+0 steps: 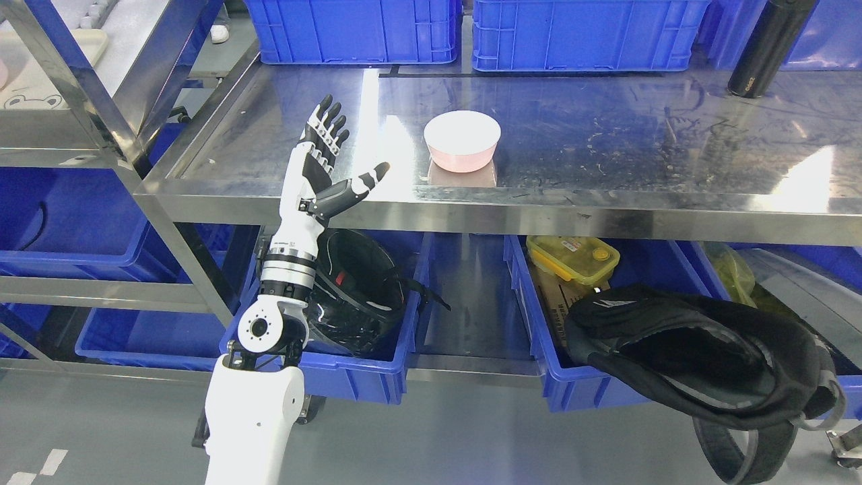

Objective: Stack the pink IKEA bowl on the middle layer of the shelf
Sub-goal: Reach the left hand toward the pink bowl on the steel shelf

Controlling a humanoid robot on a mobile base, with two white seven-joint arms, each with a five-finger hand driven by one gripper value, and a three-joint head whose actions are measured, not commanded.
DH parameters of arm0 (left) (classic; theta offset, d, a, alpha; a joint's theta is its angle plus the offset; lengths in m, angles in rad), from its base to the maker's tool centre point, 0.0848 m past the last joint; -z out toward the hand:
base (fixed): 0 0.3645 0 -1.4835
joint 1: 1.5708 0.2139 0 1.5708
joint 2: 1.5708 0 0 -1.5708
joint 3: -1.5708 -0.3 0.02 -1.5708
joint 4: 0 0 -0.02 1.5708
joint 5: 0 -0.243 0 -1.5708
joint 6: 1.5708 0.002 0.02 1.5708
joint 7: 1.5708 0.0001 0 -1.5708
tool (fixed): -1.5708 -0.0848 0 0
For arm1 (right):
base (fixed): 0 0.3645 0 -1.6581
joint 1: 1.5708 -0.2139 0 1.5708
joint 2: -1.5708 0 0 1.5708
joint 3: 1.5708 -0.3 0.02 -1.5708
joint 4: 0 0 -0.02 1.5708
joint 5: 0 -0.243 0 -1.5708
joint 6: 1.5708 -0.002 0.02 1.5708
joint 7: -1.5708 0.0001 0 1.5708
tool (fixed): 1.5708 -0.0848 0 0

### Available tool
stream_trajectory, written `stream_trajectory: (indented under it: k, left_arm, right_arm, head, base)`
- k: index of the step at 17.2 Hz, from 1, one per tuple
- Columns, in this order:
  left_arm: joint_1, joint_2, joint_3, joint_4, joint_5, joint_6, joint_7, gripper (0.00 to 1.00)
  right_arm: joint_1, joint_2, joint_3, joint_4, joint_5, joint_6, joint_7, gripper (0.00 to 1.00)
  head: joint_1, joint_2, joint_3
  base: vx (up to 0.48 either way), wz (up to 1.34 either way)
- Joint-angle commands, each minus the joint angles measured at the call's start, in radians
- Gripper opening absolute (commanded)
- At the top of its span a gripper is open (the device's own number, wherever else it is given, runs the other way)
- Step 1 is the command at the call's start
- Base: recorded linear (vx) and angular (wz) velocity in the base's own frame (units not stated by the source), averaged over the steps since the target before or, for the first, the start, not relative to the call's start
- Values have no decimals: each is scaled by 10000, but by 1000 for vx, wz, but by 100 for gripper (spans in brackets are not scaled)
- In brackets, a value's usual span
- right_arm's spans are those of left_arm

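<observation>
Your left hand (323, 165) is spread wide, holding nothing; sweep it right toward the pink bowl (462, 141) and close evenly around its rim.

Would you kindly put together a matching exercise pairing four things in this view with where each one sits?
Things:
1. pink bowl
2. black bottle
3. yellow-lidded box
4. left hand

Places:
A. in a blue bin below the shelf
B. far right of the shelf, at the back
C. middle of the steel shelf
D. open at the shelf's front edge, left of the bowl

Pairs: 1-C, 2-B, 3-A, 4-D
</observation>
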Motion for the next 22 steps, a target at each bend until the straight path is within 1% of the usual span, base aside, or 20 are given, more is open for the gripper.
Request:
stream_trajectory:
  k: [1, 3, 4, 5, 6, 7, 8, 9, 10, 12, 13, 14, 15, 16, 17, 19, 22]
  left_arm:
    - [-350, 175, 203, 69, -78, 84, -149, 100]
    - [-382, 175, 248, 85, -94, 8, -149, 100]
    - [-503, 175, 233, 85, -155, -282, -210, 100]
    - [-717, 175, 294, 85, -368, -300, -484, 100]
    - [-1099, 486, 371, 85, -765, -300, -1261, 100]
    - [-1376, 1023, 402, 146, -1103, -285, -2119, 100]
    - [-1789, 1438, 417, 313, -1638, -284, -3237, 100]
    - [-2279, 1700, 402, 406, -2403, -284, -4280, 100]
    - [-2709, 1809, 402, 422, -3625, -284, -5035, 99]
    - [-3446, 1841, 280, 392, -6140, -239, -5684, 99]
    - [-3799, 1902, -24, 376, -7095, -41, -5763, 99]
    - [-4091, 1993, -544, 361, -7666, 113, -5779, 99]
    - [-4443, 2207, -1217, 361, -8188, 312, -5809, 99]
    - [-4887, 2543, -2029, 346, -8831, 739, -5992, 99]
    - [-5135, 2698, -2462, 346, -9248, 1093, -6313, 99]
    - [-5519, 2685, -3001, 361, -9818, 1601, -7385, 98]
    - [-5689, 2761, -3830, 392, -10110, 1618, -7696, 93]
  right_arm:
    - [230, -175, 3, -175, 1, 3, -6, 100]
    - [230, -175, 3, -175, 1, 3, -6, 100]
    - [230, -175, 3, -175, -14, 3, -6, 100]
    - [230, -175, 3, -175, 1, 3, -6, 100]
    - [230, -175, 3, -175, 1, 3, -6, 100]
    - [230, -175, 3, -175, 1, 3, -6, 100]
    - [230, -175, 3, -175, 1, 3, -6, 100]
    - [230, -175, 3, -175, 1, 3, -6, 100]
    - [230, -175, 3, -175, 1, 3, -6, 100]
    - [230, -175, 3, -175, 1, 3, -6, 100]
    - [230, -175, 3, -175, 1, 3, -6, 100]
    - [230, -175, 3, -175, 1, 3, -6, 100]
    - [230, -175, 3, -175, 1, 3, -6, 100]
    - [230, -175, 3, -175, 1, 3, -6, 100]
    - [230, -175, 3, -175, -14, 3, -6, 100]
    - [230, -175, 3, -175, 1, 3, -6, 100]
    - [230, -175, 3, -175, 1, 3, -6, 100]
  head:
    - [0, 0, 0]
    - [0, 0, 0]
    - [0, 0, 0]
    - [0, 0, 0]
    - [0, 0, 0]
    - [0, 0, 0]
    - [0, 0, 0]
    - [0, 0, 0]
    - [0, 0, 0]
    - [0, 0, 0]
    - [0, 0, 0]
    - [0, 0, 0]
    - [0, 0, 0]
    - [0, 0, 0]
    - [0, 0, 0]
    - [0, 0, 0]
    - [0, 0, 0]
  base:
    - [0, 0]
    - [0, 0]
    - [0, 0]
    - [0, 0]
    - [0, 0]
    - [0, 0]
    - [0, 0]
    - [0, 0]
    - [0, 0]
    - [0, 0]
    - [0, 0]
    - [0, 0]
    - [0, 0]
    - [0, 0]
    - [0, 0]
    - [0, 0]
    - [0, 0]
